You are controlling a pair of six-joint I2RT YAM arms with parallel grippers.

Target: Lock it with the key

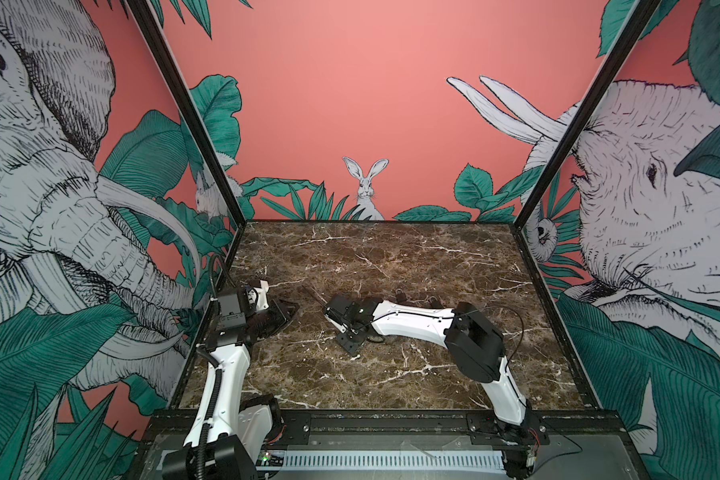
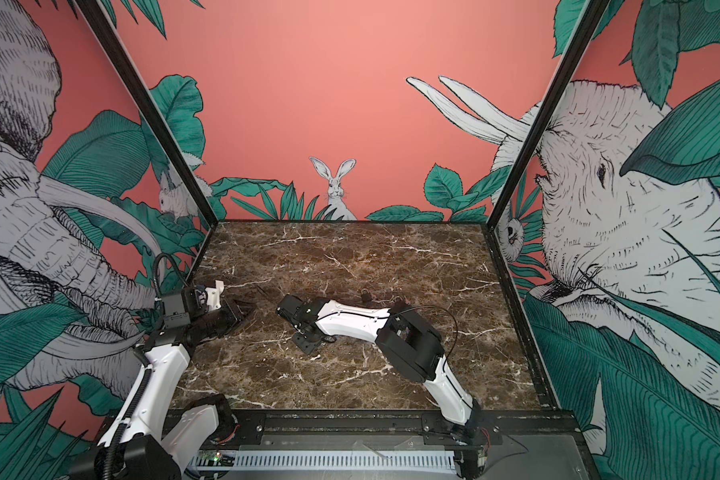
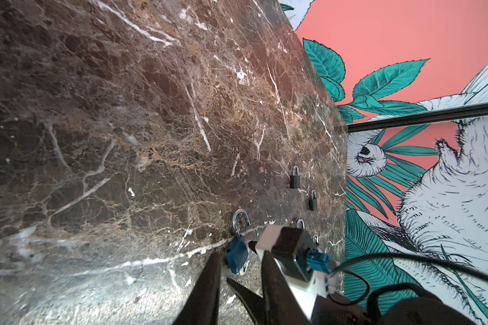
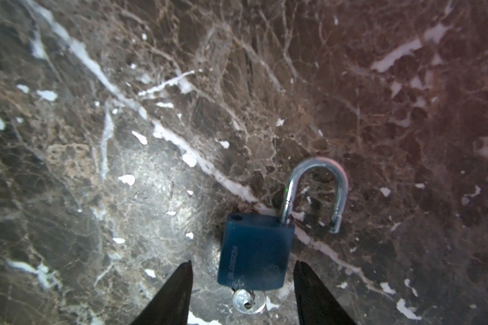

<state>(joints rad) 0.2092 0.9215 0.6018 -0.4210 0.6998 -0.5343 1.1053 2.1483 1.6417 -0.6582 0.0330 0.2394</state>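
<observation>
Padlock (image 4: 255, 253), blue, lies flat on desk (image 4: 124, 140) btwn both grippers. Left gripper (image 1: 292, 309): jaws part-open, empty, lock just beyond tips. Right gripper (image 4: 243, 262): jaws wide, straddling lock's key end w/o touching; key (image 4: 248, 302) inserted, nearest the tips; shackle (image 4: 316, 191) swung open at far end.

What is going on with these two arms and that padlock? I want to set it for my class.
A blue padlock lies flat on the marble table, its shackle swung open and a key in its keyhole. The right gripper is open, a finger on either side of the lock body, gripping nothing. The left gripper sits close by, empty too. The lock is not yet shut. Two black padlocks are further off.
</observation>
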